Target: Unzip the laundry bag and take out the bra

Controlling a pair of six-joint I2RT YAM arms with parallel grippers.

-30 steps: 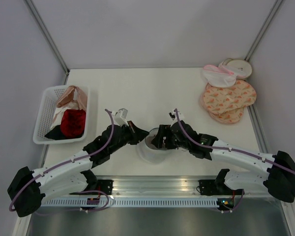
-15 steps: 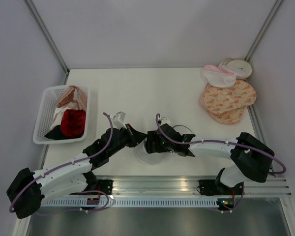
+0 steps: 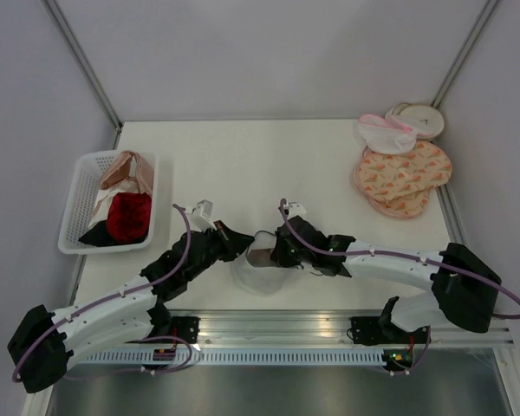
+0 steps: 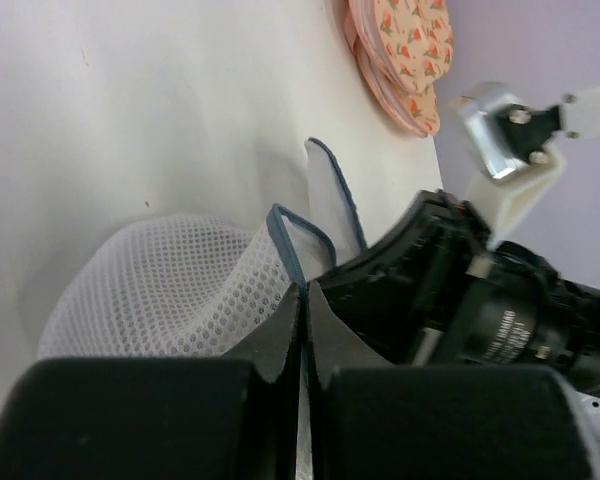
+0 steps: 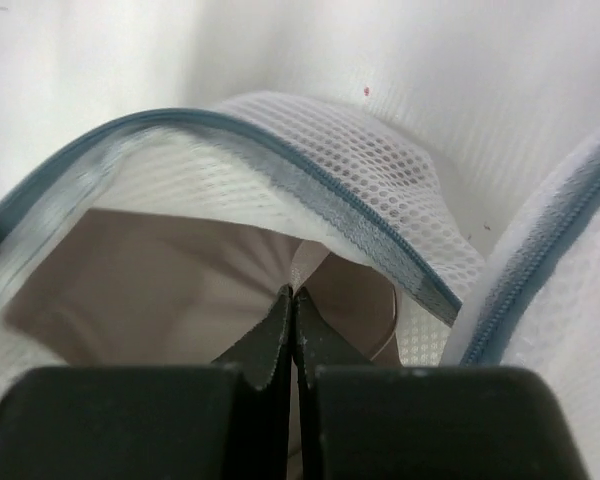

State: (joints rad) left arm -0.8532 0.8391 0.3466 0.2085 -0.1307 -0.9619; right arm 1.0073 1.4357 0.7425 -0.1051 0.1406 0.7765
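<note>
On the white table [image 3: 243,156] the laundry bag [image 3: 258,277] now gapes open, the left claw [image 4: 303,290] clamped on its edge. The right claw [image 5: 293,295] has reached inside, fingers together against the bra [image 5: 170,270]; removal seems underway.

White mesh laundry bag [image 3: 256,279] with grey-blue zip edging, slumped on table [image 3: 243,165] near front edge, unzipped, mouth gaping. Taupe bra [image 5: 170,265] inside, soft folds visible through opening.
</note>
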